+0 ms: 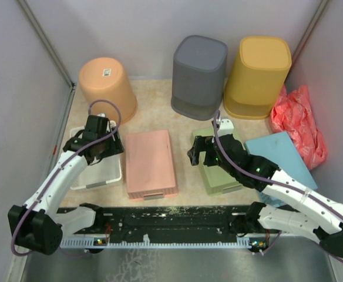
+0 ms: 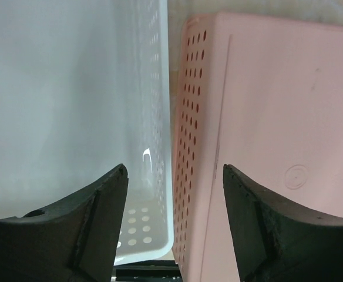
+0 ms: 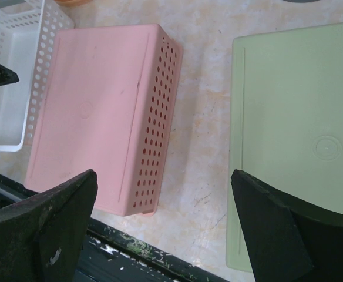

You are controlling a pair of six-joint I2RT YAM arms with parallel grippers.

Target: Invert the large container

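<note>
A white perforated basket (image 1: 95, 174) stands open side up at the left; it also shows in the left wrist view (image 2: 71, 88). Beside it a pink perforated basket (image 1: 151, 164) lies bottom up, seen too in both wrist views (image 2: 277, 106) (image 3: 95, 111). My left gripper (image 1: 108, 147) is open and empty, hovering over the seam between the white and pink baskets (image 2: 174, 170). My right gripper (image 1: 198, 154) is open and empty above the bare strip between the pink basket and a green basket (image 3: 301, 129) that also lies bottom up (image 1: 218, 176).
At the back stand an orange bucket (image 1: 107, 85), a grey bin (image 1: 199, 73) and a yellow bin (image 1: 258, 73), all bottom up. A red bag (image 1: 301, 120) and a blue container (image 1: 280, 153) lie at the right. A black rail (image 1: 171, 220) runs along the near edge.
</note>
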